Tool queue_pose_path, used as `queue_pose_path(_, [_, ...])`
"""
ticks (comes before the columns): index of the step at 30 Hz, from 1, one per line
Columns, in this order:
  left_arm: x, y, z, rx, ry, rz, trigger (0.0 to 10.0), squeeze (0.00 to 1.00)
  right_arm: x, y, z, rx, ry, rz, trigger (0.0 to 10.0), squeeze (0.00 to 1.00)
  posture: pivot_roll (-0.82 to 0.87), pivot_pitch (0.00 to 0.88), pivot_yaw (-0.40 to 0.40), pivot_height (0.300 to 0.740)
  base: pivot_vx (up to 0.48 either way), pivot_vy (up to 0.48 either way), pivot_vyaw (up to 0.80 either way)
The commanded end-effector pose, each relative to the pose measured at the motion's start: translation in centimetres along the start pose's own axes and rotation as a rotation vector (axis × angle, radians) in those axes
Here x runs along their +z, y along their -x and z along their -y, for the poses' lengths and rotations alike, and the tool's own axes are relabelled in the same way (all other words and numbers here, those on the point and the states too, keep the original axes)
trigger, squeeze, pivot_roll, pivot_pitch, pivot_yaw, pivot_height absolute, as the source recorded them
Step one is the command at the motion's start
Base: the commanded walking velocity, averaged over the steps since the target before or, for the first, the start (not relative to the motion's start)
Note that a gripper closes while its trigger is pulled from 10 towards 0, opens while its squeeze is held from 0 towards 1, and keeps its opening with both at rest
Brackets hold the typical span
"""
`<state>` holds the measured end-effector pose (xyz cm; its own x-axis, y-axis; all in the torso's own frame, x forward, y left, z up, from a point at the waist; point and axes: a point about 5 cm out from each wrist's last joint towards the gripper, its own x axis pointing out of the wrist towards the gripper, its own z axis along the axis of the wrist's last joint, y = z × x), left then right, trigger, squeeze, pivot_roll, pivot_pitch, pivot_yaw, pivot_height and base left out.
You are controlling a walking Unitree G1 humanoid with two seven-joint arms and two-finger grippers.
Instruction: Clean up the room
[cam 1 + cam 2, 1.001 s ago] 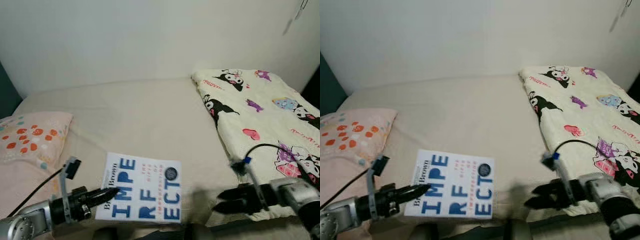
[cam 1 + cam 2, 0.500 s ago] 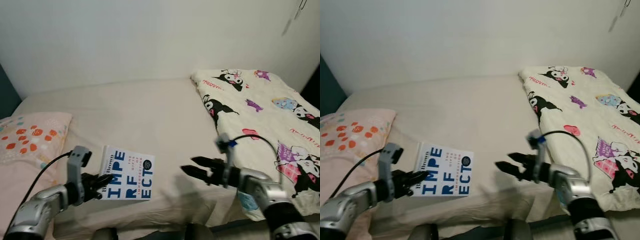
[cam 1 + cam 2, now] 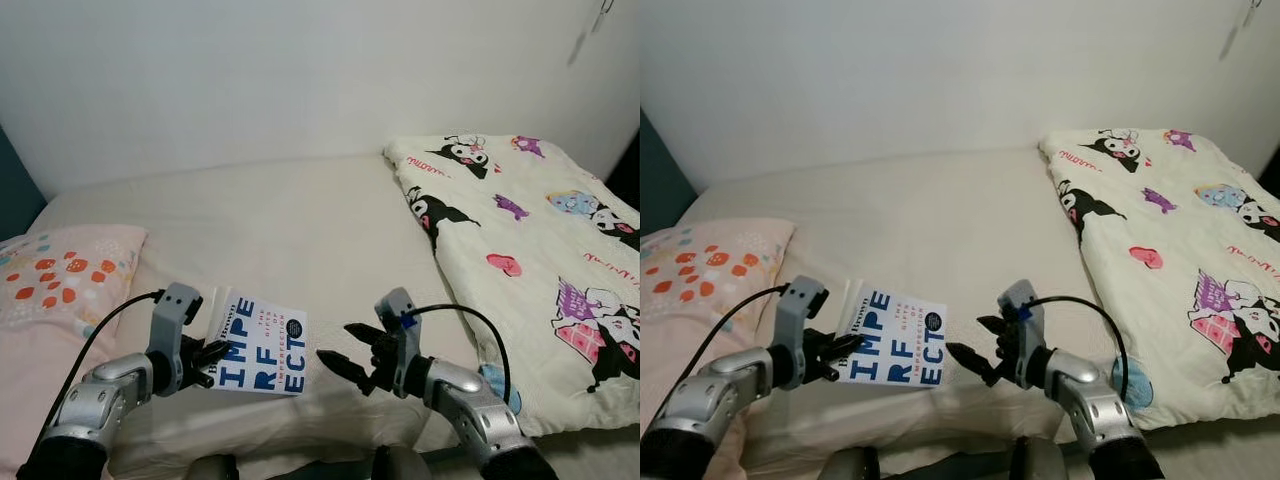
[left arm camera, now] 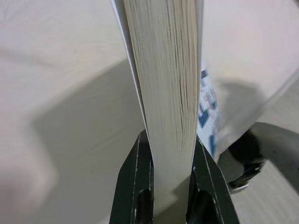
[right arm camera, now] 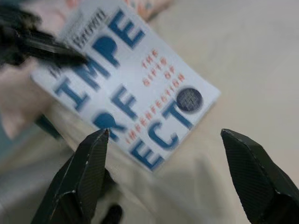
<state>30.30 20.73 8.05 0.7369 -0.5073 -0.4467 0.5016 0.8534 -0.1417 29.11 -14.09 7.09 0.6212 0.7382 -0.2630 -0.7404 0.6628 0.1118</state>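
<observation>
"So where was the book [image 3: 257, 342] when you had it?"

"Near the front edge of the bed [image 3: 300, 220], toward the pillow's side, with my left gripper [image 3: 212, 355] clenched on its top end. The pages sat squeezed between both fingers [image 4: 135, 186]. My right gripper [image 3: 345, 355] hung just off the book's free edge, fingers spread wide, touching nothing."

"How would you have done that handover well?"

"I'd judge the right fingers should straddle the free edge squarely and close before the left let go, or the cover would sag and slip."

"And the count?"

"One book, one pillow [image 3: 62, 275] at the bed's left edge, one cartoon-print blanket [image 3: 520, 240] along its right side, two grippers."
</observation>
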Motion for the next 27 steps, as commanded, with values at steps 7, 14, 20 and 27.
queue_pose_path(7, [-1.7, 0.4, -1.6, 0.078, -0.097, -0.152, 0.0, 0.0, -1.4, 1.4, 0.4, -0.067, 0.019, -0.062, 10.0, 0.0, 0.06, 0.124, -0.033, 0.591, 0.0, 0.0, 0.0])
queue_pose_path(14, [-1.6, 0.8, -2.2, 0.075, -0.119, -0.146, 0.0, 0.0, -1.4, 1.6, -0.8, -0.002, -0.015, -0.019, 10.0, 0.0, 0.06, 0.128, -0.037, 0.591, 0.0, 0.0, 0.0])
queue_pose_path(20, [-2.5, 1.1, -2.7, 0.097, -0.142, -0.201, 0.0, 0.0, -1.9, 1.2, -1.2, -0.007, -0.039, -0.022, 10.0, 0.0, 0.06, 0.132, -0.039, 0.591, 0.0, 0.0, 0.0])
queue_pose_path(27, [-3.3, 1.8, -3.7, 0.094, -0.166, -0.283, 0.0, 0.0, -2.0, 1.2, -1.5, 0.003, -0.056, -0.03, 10.0, 0.0, 0.06, 0.132, -0.041, 0.591, 0.0, 0.0, 0.0])
